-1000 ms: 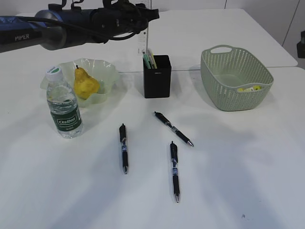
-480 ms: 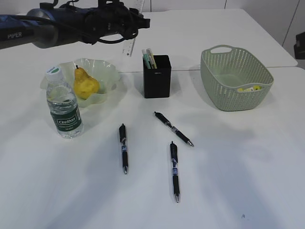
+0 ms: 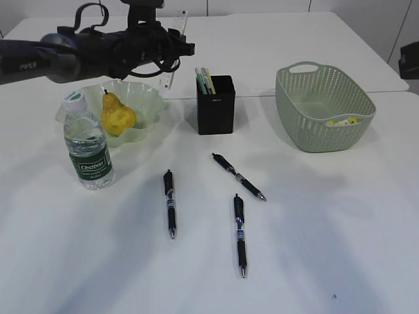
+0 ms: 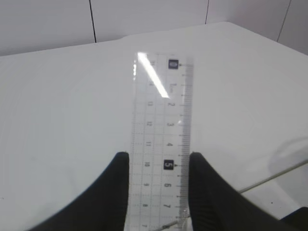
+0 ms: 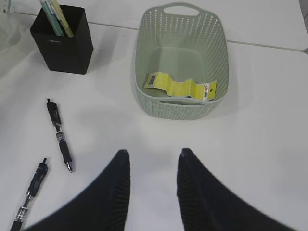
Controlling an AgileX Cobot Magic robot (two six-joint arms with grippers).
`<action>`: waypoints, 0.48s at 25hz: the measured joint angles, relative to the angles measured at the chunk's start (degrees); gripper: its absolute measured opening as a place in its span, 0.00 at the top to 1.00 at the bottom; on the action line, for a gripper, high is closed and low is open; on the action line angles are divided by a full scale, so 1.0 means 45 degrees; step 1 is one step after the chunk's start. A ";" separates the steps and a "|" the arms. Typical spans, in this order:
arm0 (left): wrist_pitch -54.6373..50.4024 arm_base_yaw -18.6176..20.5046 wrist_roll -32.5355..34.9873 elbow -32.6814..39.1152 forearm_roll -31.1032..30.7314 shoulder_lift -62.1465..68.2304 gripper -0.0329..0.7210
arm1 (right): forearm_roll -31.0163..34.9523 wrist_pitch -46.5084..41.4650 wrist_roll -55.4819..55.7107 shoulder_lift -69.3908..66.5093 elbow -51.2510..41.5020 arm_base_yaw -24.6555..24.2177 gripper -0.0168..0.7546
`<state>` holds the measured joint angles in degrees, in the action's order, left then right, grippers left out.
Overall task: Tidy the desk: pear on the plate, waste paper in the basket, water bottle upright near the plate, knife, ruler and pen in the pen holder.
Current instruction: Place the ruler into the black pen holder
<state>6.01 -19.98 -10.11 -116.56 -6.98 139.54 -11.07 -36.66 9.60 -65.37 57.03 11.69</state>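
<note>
Fingers [image 4: 115, 192] of the left gripper [image 4: 159, 192] clamp the transparent ruler [image 4: 161, 139] by its edges, now carried left of the pen holder [image 3: 216, 104], above the plate [image 3: 147, 98], no longer upright over the holder. Right gripper [image 5: 151, 185] hangs half-open, empty, near the basket [image 5: 180, 103].

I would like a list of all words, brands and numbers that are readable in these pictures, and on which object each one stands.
"Cestbon": water bottle label.
"PIPER": left arm casing.
"0" and "5" in dark squares, plus small scale digits: ruler held by the left gripper.
Red logo and barcode on the waste paper in the basket: too blurred.
Light mark on the pen holder: too small.
</note>
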 joint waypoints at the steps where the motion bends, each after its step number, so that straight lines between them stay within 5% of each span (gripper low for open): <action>1: 0.0129 0.0000 0.0000 0.0000 0.0000 0.0178 0.63 | -0.0062 0.0000 0.0000 0.0000 0.0000 0.0000 0.62; 12: 0.2280 -0.0068 -0.0079 0.0000 -0.0029 0.0560 0.63 | -0.0511 0.0241 0.0000 0.0000 0.0000 0.0000 0.62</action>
<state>16.27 -20.29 -10.46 -116.56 -7.11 142.06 -13.37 -35.58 9.60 -65.37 57.03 11.69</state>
